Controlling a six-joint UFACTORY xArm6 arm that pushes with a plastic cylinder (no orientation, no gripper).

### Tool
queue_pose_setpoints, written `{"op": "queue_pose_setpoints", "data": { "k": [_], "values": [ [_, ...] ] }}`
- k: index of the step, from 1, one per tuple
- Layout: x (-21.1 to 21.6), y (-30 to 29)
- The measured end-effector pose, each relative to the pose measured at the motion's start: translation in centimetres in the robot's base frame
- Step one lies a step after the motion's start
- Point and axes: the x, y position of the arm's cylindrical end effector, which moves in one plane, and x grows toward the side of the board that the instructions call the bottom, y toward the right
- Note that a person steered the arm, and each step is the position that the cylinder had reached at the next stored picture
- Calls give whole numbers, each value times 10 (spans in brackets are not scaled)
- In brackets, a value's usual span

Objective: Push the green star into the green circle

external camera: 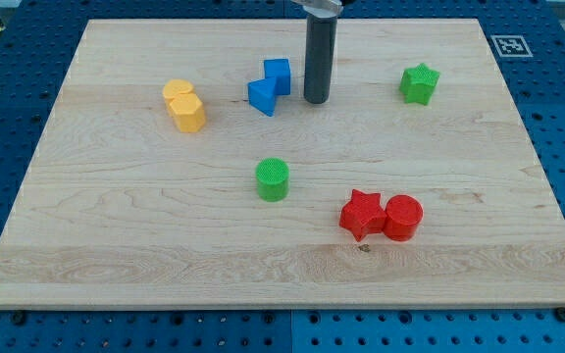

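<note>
The green star (420, 83) lies near the view's upper right on the wooden board. The green circle (273, 179) stands near the board's middle, well down and to the left of the star. My tip (316, 100) is at the end of the dark rod, in the upper middle of the board. It is about a hundred pixels left of the green star and does not touch it. It stands just right of the blue blocks.
A blue cube (278, 75) and a blue triangular block (261, 96) sit together just left of my tip. Two yellow blocks (184, 106) sit at the left. A red star (362, 214) and a red circle (403, 217) touch at the lower right. The wooden board (116, 245) lies on a blue pegboard.
</note>
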Motion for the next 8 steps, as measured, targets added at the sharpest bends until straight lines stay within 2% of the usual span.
{"op": "queue_pose_setpoints", "data": {
  "k": [1,2,3,5,7,8],
  "values": [
    [-37,0],
    [-69,33],
    [-73,108],
    [-49,122],
    [-29,187],
    [-15,187]
  ]
}}
